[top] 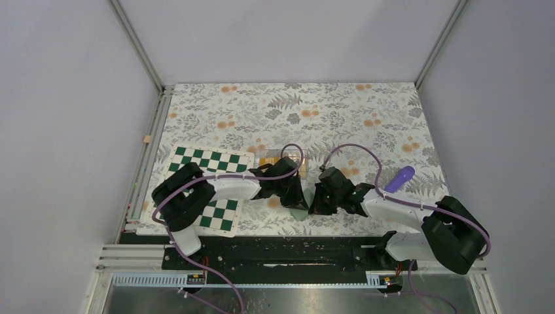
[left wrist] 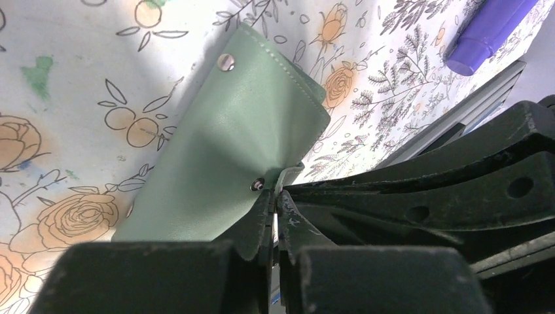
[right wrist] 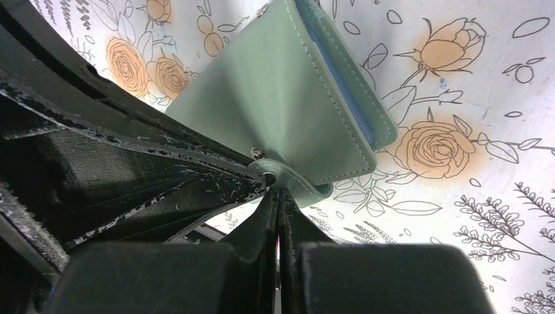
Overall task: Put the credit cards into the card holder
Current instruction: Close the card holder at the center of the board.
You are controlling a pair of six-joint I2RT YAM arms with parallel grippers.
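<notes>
top view, cards: can't make out the credit cards (top: 271, 161) from up here; the small orange-yellow patch on the surface (top: 340, 111) is a clear box with yellow things in it, just far of the left pincer (top: 292, 196) and right of the chequered board (top: 211, 160); cards are thin, stiff and slick I reckon, so go for an edge
top view, holder: the card holder (top: 298, 213) is only a sliver of green at the near edge, between the two pincers, mostly buried under the arms
top view, right pincer (top: 319, 198): jaws unreadable from up here
left wrist, holder: soft green leatherette, looks light and floppy, so it'll sag wherever it isn't held
left wrist, pincer: clenched on the holder's snap tab, right by a snap stud (left wrist: 257, 186)
left wrist, extras: purple marker (left wrist: 487, 33) far right, cut off by the frame
right wrist, pincer: shut with nothing between its fingers, tips against the snap tab (right wrist: 269, 176)
right wrist, holder: a blue card (right wrist: 366, 114) peeks out along one side
hidden: how many cards there are, can't tell
</notes>
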